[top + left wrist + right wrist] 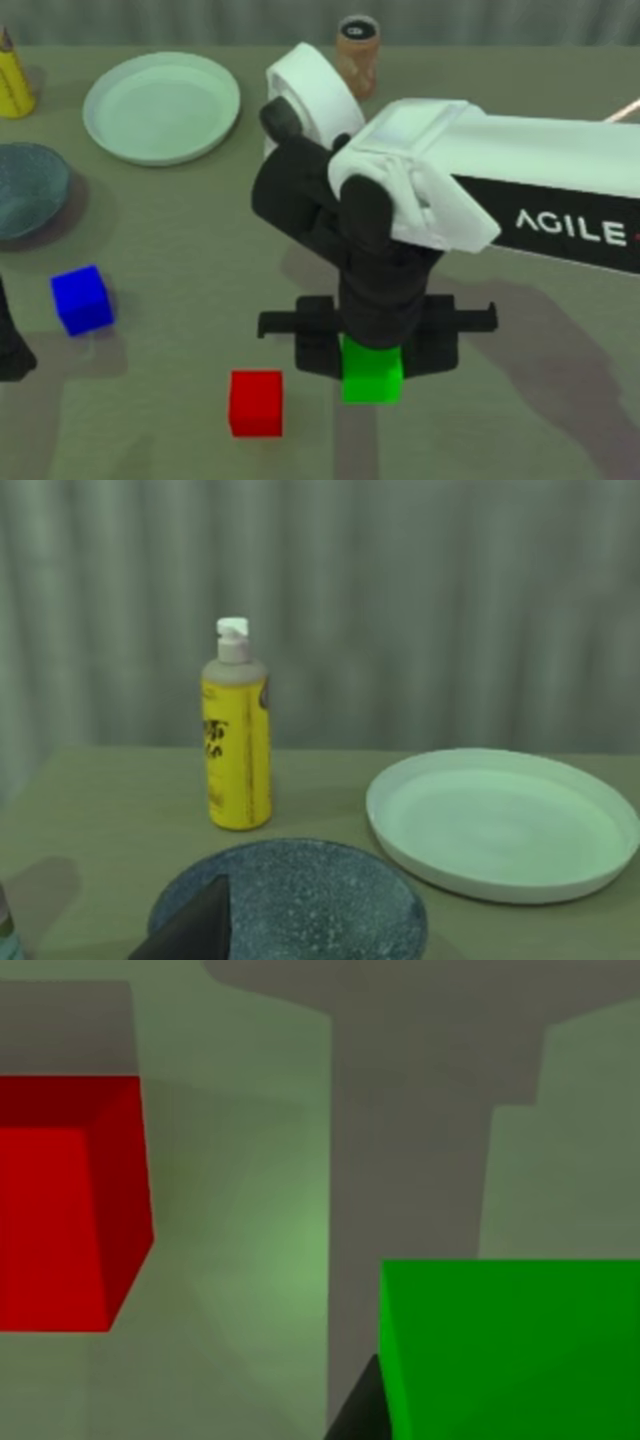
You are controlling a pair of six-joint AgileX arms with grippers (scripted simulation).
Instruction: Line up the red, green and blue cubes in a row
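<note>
Jaws of the right gripper stand over the green cube, one on each side, but whether they clamp it I cannot tell. That cube sits near the counter's front edge, just right of the red cube with a gap between. Blue cube lies well left, nearer the parked left arm.

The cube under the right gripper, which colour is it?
Bright green cube, plain, seen best in the top view.
</note>
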